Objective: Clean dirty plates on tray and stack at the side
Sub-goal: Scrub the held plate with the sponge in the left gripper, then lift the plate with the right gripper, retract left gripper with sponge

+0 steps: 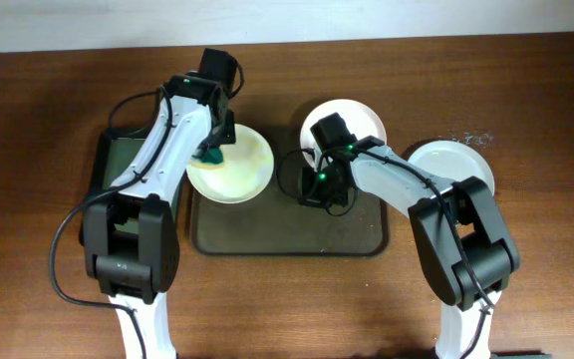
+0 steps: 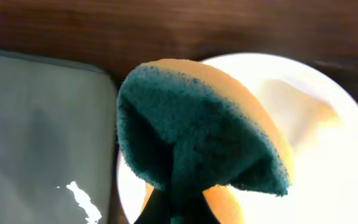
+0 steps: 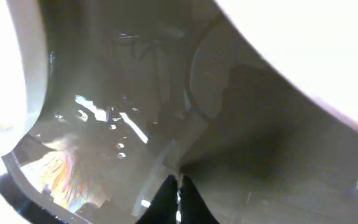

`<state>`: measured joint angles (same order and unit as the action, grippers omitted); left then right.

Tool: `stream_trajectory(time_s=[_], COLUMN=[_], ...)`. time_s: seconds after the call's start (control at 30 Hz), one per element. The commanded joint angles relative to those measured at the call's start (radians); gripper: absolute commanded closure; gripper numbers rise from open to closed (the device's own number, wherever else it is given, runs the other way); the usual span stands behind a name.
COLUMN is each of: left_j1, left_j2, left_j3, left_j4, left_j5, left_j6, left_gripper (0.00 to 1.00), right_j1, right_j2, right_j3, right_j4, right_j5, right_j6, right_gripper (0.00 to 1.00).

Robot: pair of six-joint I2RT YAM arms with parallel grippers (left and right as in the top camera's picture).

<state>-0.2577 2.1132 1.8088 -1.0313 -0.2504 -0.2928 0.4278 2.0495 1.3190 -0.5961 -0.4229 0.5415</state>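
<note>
The dark tray (image 1: 287,234) lies at the table's middle. A white plate with yellowish smears (image 1: 245,170) rests on its left back part. My left gripper (image 1: 212,150) is shut on a green-yellow sponge (image 2: 197,124), which it holds in the air above that plate's (image 2: 328,168) left part. A second white plate (image 1: 352,120) sits tilted over the tray's back right edge. My right gripper (image 1: 319,189) is shut at its near rim; the right wrist view shows the fingers (image 3: 179,180) closed on nothing, over the dark tray floor (image 3: 247,106). A third plate (image 1: 446,165) lies on the table to the right.
A smaller black tray (image 1: 118,160) lies left of the big tray, partly under my left arm; it also shows in the left wrist view (image 2: 36,124). Wet glints show on the tray floor (image 3: 104,155). Bare wooden table surrounds the trays.
</note>
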Motion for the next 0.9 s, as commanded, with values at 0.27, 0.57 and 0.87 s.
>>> stream_trajectory(time_s=[0.27,0.57,0.87], left_j1=[0.064,0.136,0.138], left_j2=[0.001,0.001,0.001], left_j3=[0.173,0.272,0.272], left_j4=[-0.063,-0.087,-0.086], left_j5=[0.105,0.105,0.105], left_j6=[0.064,0.063,0.063], left_gripper=[1.0,1.0,1.0], right_j1=[0.002,0.151,0.181], right_j2=[0.005,0.018,0.095], right_j3=[0.071,0.071,0.071], right_j4=[0.095,0.283,0.251], right_j5=[-0.092,0.305,0.36], right_j6=[-0.029,0.202,0.235], right_gripper=[0.53,0.53,0.77])
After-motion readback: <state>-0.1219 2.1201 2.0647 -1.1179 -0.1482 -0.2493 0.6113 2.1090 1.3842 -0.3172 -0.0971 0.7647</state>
